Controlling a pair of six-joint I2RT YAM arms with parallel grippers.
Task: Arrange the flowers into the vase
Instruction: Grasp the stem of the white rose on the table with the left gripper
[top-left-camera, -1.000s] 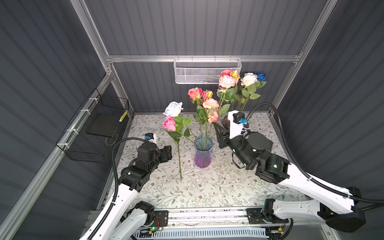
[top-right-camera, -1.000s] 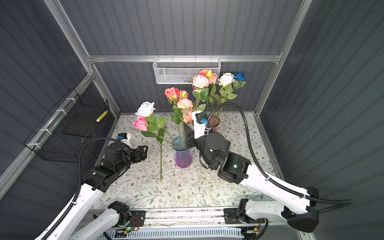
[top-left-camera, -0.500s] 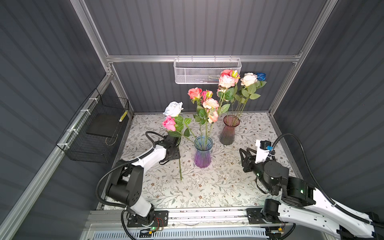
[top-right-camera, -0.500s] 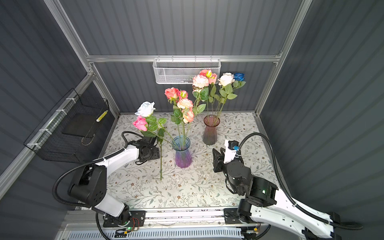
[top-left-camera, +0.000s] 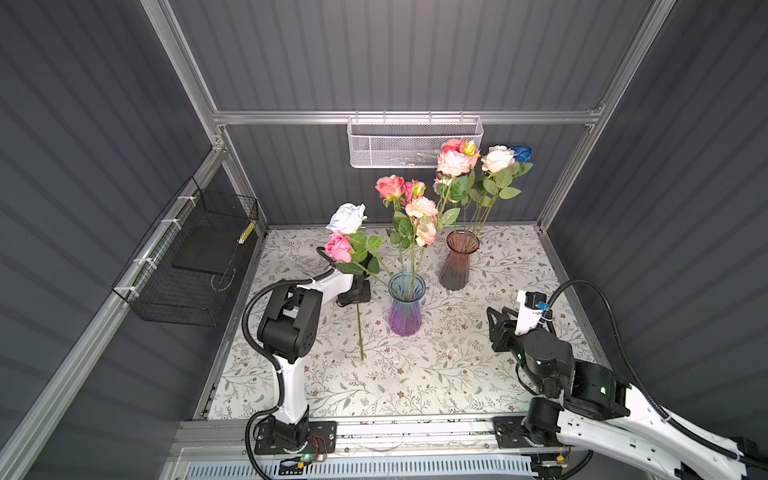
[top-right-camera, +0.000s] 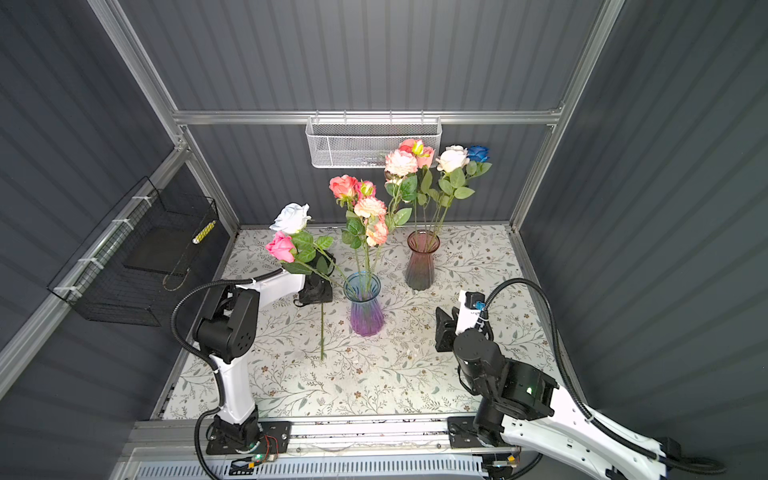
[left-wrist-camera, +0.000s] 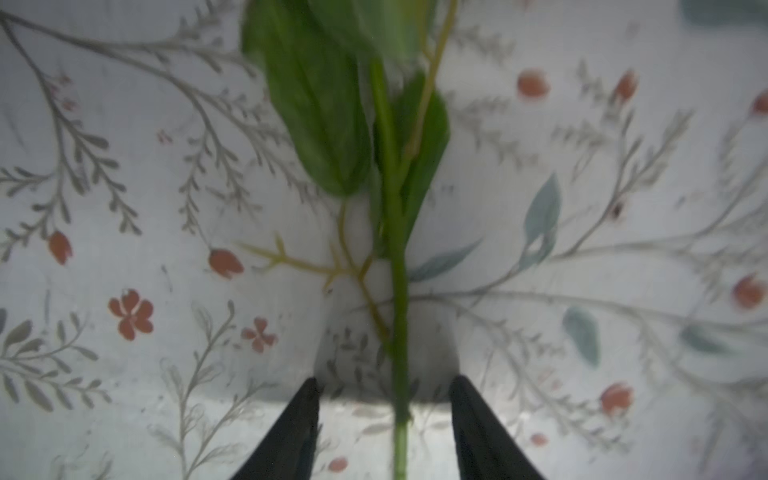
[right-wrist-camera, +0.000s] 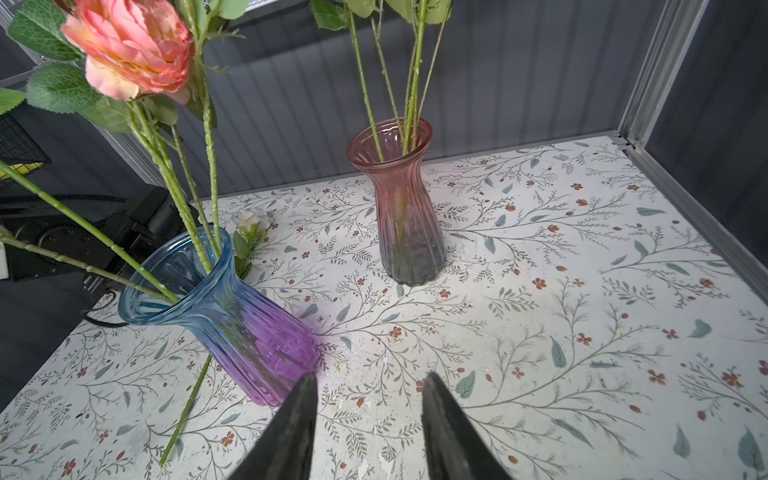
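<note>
**Left gripper**: sits just left of the blue vase, low over the table. The jaws are partly apart, one on each side of the loose stem. A gap shows on both sides, so nothing is gripped.

**Loose stem:** lies flat on the table left of the blue vase, in no vase. Its head is hidden in both top views. The right wrist view shows a small white bloom on the table just behind the blue vase, probably this stem's head.

**Blue vase:** holds several flowers. The pink rose and white rose lean out to its left, above the left gripper. The coral heads stand over it.

**Red vase**: stands right of and behind the blue vase. It holds another bunch, including the blue rose.

**Right gripper**: well right of the blue vase, above the table, jaws partly apart and empty.

**Status:** judged near completion, with one flower outstanding. What remains is to close on the loose stem, lift it and insert it into a vase.
</note>
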